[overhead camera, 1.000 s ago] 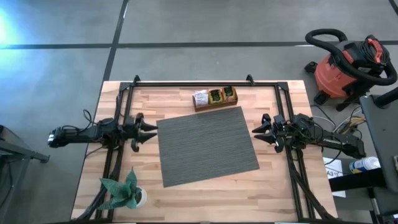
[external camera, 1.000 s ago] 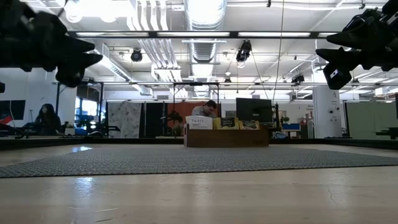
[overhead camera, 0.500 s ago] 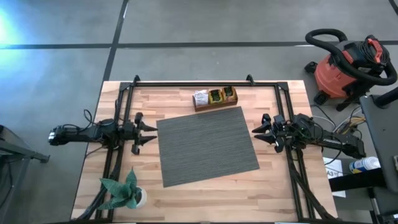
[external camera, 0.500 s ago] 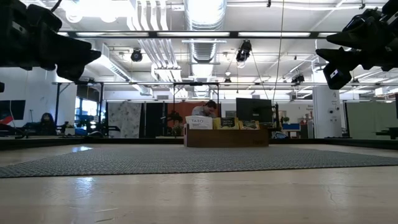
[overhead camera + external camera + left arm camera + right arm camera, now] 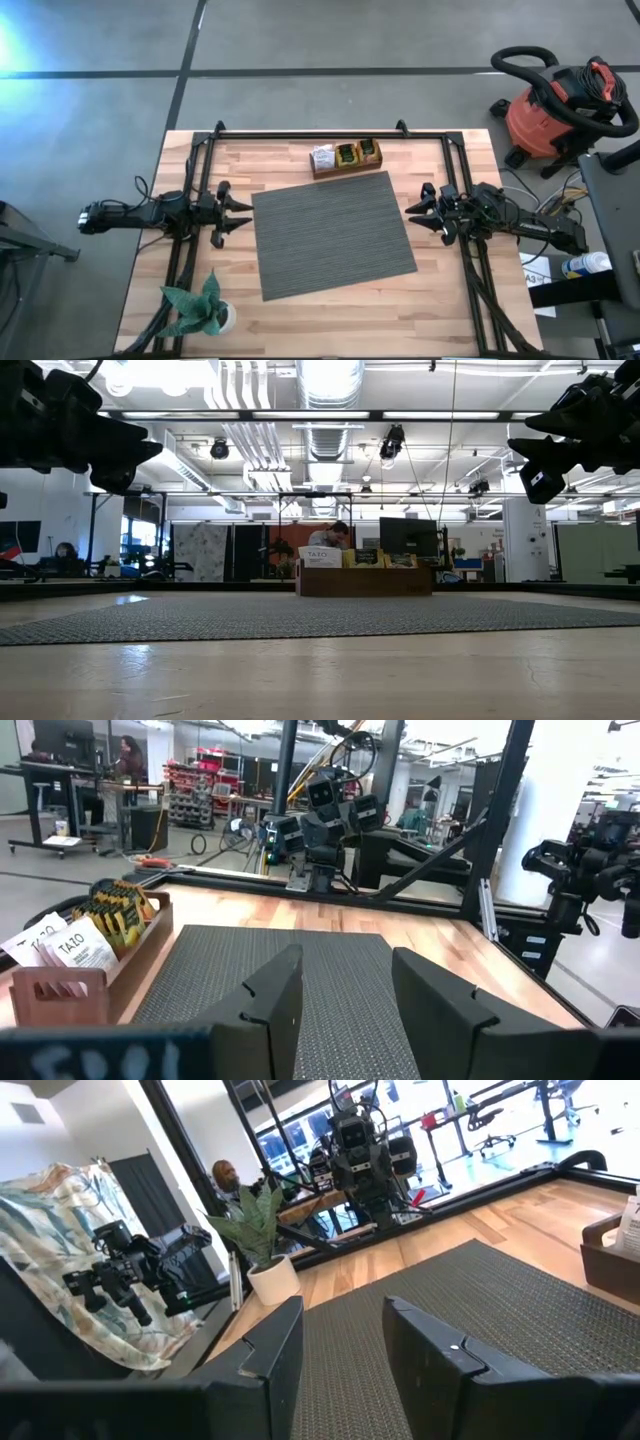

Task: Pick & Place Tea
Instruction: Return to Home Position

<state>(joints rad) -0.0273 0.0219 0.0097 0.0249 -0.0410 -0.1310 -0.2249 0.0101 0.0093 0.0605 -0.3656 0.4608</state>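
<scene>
The tea packets [image 5: 345,154] stand upright in a small wooden box [image 5: 346,166] at the table's far edge, just beyond the grey mat [image 5: 335,235]. White packets [image 5: 66,944] fill one end of the box and yellow-green ones [image 5: 120,910] sit beside them. My left gripper [image 5: 243,212] hovers level at the mat's left edge, open and empty. Opposite it, at the mat's right edge, my right gripper [image 5: 412,213] also hovers level, open and empty. In each wrist view only bare mat shows between the fingers [image 5: 340,1005] [image 5: 340,1355].
A potted plant [image 5: 200,310] stands at the table's near left corner. A black frame rail [image 5: 320,134] runs along the far edge behind the box. A red shop vacuum [image 5: 555,105] stands on the floor beyond the far right corner.
My left gripper has rolled a little about its own pointing line while staying in place at the mat's left edge.
</scene>
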